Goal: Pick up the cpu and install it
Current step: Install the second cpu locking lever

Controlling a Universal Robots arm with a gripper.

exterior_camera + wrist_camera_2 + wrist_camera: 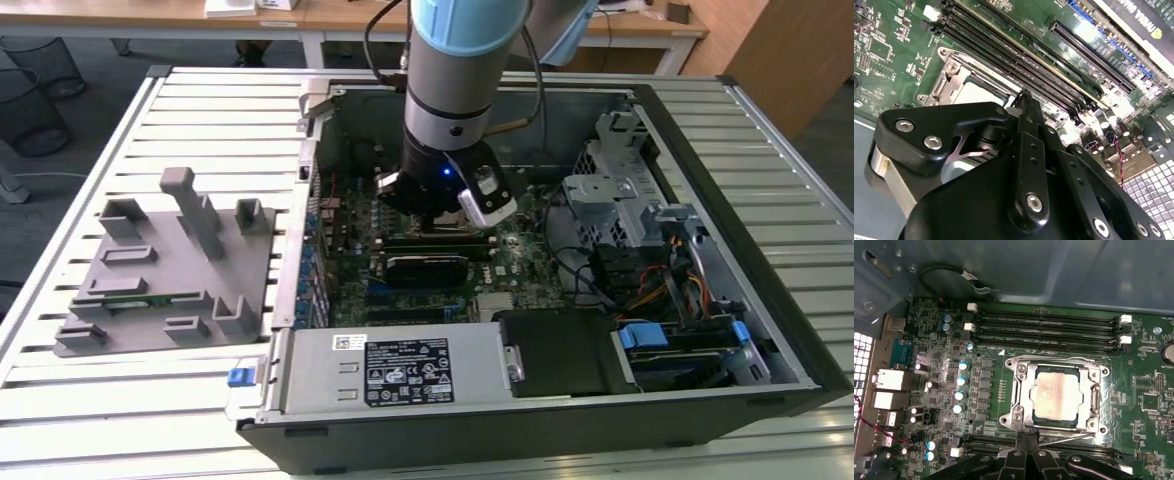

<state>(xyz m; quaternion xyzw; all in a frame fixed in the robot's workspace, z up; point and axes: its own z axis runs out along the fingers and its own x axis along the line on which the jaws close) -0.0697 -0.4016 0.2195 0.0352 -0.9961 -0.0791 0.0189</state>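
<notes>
Arm reaches down into open computer case [747,250], gripper [430,207] low over green board [954,390].

Chip [1056,396] sits flat inside metal socket frame [1016,405], just ahead of fingertips [1026,440] in first wrist view.

Fingers pressed together at tips, nothing between them; tips at frame edge, apart from chip.

Memory slots [1049,330] beyond socket, far side from gripper.

Grey parts tray [160,270] outside case on slatted table [174,400].

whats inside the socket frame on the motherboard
The cpu sits inside the socket frame, silver top up, as the first wrist view shows. The chip covers whatever lies beneath it. The pincer is by the frame's edge.
</notes>
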